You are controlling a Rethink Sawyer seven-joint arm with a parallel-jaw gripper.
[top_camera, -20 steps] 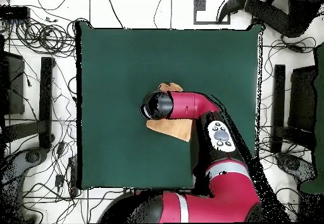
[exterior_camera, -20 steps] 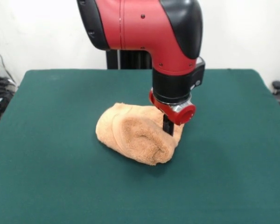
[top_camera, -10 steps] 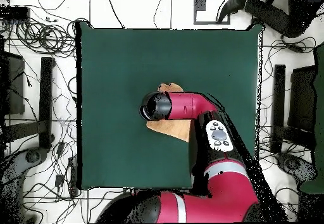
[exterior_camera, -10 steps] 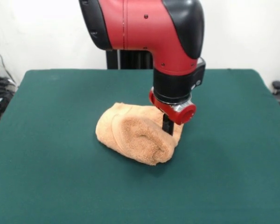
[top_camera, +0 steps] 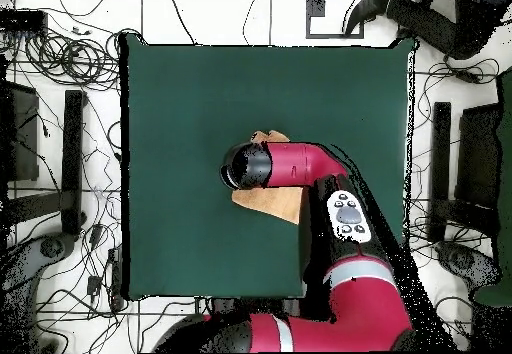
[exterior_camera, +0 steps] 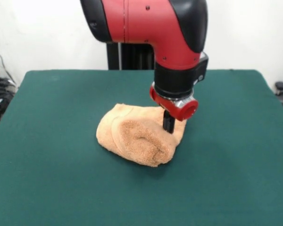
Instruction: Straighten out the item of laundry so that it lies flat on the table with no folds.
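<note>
In the front view we see the large rectangular table with its dark green felt-like top (exterior_camera: pixel 47 141) filling the frame from the left edge to the right. In the middle lies the peach terry-cloth hand towel (exterior_camera: pixel 137 136), bunched into a rounded, folded heap on the green surface. At the heap's right end the black gripper (exterior_camera: pixel 168 123) under the red and black arm (exterior_camera: pixel 151 23) points down at the cloth, touching it; we cannot tell whether it is parted or closed. In the overhead view the arm covers most of the towel (top_camera: pixel 275 202), which shows near the middle of the table (top_camera: pixel 180 100)
</note>
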